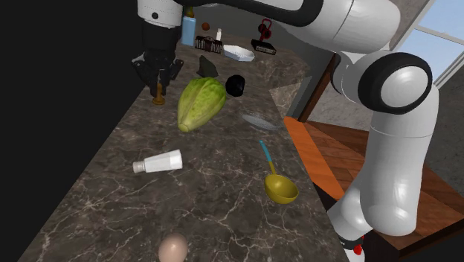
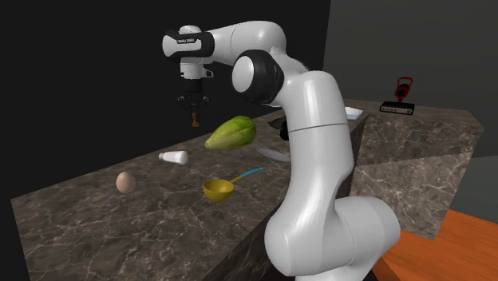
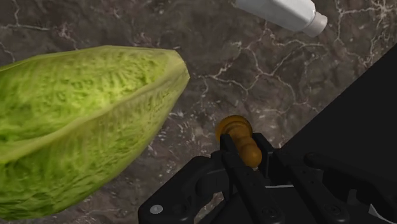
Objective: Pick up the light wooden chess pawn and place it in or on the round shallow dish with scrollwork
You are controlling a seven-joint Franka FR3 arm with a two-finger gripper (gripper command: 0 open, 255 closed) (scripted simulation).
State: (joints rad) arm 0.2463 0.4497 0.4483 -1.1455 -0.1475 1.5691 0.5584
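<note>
The brown wooden chess pawn (image 3: 238,137) is clasped between my black fingers, its round base pointing away from the hand. My gripper (image 1: 158,88) is shut on it near the counter's left edge in the shoulder view, just left of a big green leafy vegetable (image 1: 201,103). In the second exterior view the pawn (image 2: 194,118) hangs below the gripper (image 2: 194,110), seemingly a little above the marble. The round shallow dish (image 1: 260,120) lies on the counter to the vegetable's right, well apart from the gripper; it appears again beside my arm in the second exterior view.
A white shaker (image 1: 158,161) lies on its side, with a yellow ladle (image 1: 280,186) and an egg (image 1: 173,247) nearer the stand. A black lump (image 1: 235,85), a white tray (image 1: 238,52) and a blue bottle (image 1: 189,31) sit further back. A black area borders the counter's left edge.
</note>
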